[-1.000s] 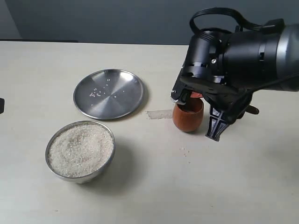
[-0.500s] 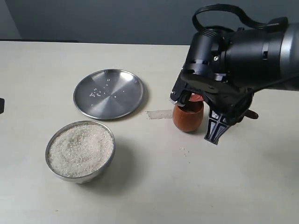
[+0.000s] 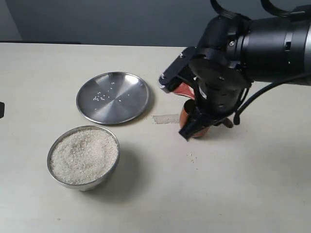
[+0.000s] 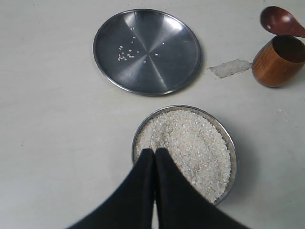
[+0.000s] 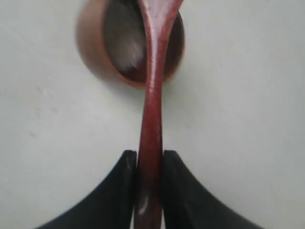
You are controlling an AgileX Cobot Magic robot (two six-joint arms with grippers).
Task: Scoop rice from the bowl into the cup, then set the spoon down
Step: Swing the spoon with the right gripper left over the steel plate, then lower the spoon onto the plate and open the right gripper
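Observation:
The steel bowl (image 3: 50, 154) heaped with rice (image 3: 83, 155) stands at the front left. The brown wooden cup (image 3: 185, 122) sits right of centre, partly behind my right arm. My right gripper (image 5: 149, 157) is shut on the spoon (image 5: 152, 95) handle. The handle runs across the cup (image 5: 88, 43) mouth, and something whitish lies blurred inside. The spoon's oval end (image 4: 279, 20) hovers just beyond the cup (image 4: 271, 71) rim and looks empty. My left gripper (image 4: 154, 151) is shut with nothing in it, over the near rim of the bowl (image 4: 232, 157).
A flat steel plate (image 3: 113, 97) with a few stray grains lies behind the bowl. A strip of tape (image 3: 166, 118) is stuck to the table left of the cup. A few spilled grains (image 3: 193, 156) lie in front of the cup.
My right wrist has rolled and the gripper has swung left over the cup. The spoon's oval end now shows up and left of the cup. Bowl and plate have not moved.

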